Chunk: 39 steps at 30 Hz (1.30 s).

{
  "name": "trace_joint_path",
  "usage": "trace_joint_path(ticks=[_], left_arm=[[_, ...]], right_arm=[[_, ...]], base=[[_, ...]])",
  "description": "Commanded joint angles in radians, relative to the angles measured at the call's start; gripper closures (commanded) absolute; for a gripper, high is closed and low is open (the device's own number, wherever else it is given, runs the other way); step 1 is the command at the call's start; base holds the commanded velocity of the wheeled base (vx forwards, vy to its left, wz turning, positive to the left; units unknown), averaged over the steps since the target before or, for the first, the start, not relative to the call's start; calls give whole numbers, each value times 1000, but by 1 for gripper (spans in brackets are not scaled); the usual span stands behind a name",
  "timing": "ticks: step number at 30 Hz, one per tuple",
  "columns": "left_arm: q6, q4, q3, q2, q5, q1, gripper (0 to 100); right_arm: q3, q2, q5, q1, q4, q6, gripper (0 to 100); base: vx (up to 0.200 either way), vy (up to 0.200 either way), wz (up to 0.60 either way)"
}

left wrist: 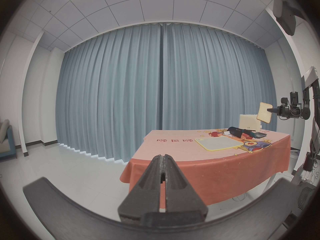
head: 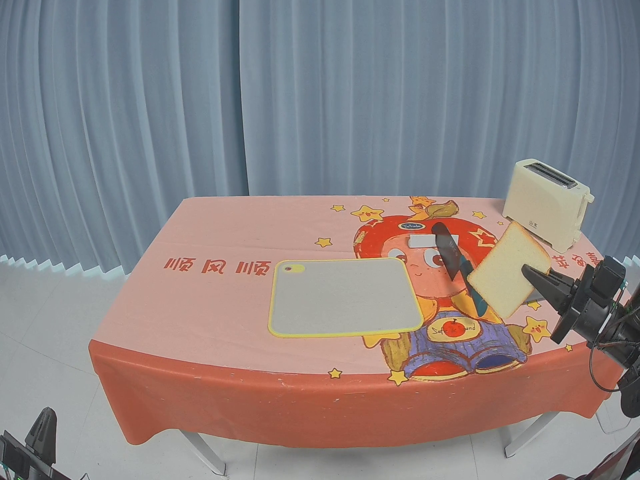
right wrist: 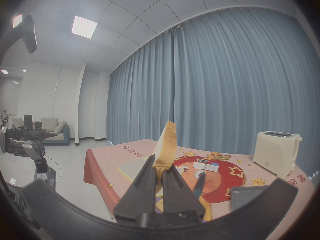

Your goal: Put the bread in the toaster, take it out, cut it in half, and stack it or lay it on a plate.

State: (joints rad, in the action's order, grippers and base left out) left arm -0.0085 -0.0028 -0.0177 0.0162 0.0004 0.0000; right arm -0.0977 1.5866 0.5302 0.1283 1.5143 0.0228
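Bread: one slice of bread (head: 508, 269) is off the table, held by one corner in the right gripper (head: 531, 275). The jaws are closed on that corner. The slice stands on edge and tilted, in the air over the right part of the table and in front of the toaster, touching neither.

Toaster: the cream toaster (head: 547, 201) stands upright at the far right corner of the table, slots up.

Knife: the knife (head: 450, 255), black blade and teal handle, stands on its edge between the cutting board and the held slice. Its handle end runs behind the slice in the head view.

Cutting board: the grey cutting board (head: 343, 296) with a yellow rim lies flat at mid-table, nothing on it.

Other items: a small white block (head: 433, 241) lies on the cloth just beyond the knife's tip. A dark grey flat item (right wrist: 246, 195) sits on the cloth on the near right; what it is cannot be told.

Left gripper (left wrist: 162, 157): jaws pressed together with nothing between them, held low and well apart from the table, off its near left corner.

Table (head: 220, 315): covered by an orange-pink printed cloth, with a blue-grey curtain (head: 200, 88) behind.
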Motion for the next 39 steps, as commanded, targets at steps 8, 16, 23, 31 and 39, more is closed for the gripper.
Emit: trace_joint_path(ticks=[8, 16, 23, 31, 39], left_arm=[[2, 0, 18, -16, 0, 0, 100], [2, 0, 18, -16, 0, 0, 100], [2, -2, 18, -16, 0, 0, 100], [2, 0, 18, -16, 0, 0, 100], [2, -2, 18, -16, 0, 0, 100]], right_arm=[[-1, 41, -1, 4, 1, 6, 100], [-17, 59, -32, 39, 1, 144, 100], [-74, 141, -228, 160, 7, 309, 100], [-105, 202, -328, 283, 47, 488, 100], [-186, 242, -383, 338, 49, 743, 100]], base=[[0, 125, 0], [0, 0, 0], [0, 0, 0], [0, 0, 0], [0, 0, 0]])
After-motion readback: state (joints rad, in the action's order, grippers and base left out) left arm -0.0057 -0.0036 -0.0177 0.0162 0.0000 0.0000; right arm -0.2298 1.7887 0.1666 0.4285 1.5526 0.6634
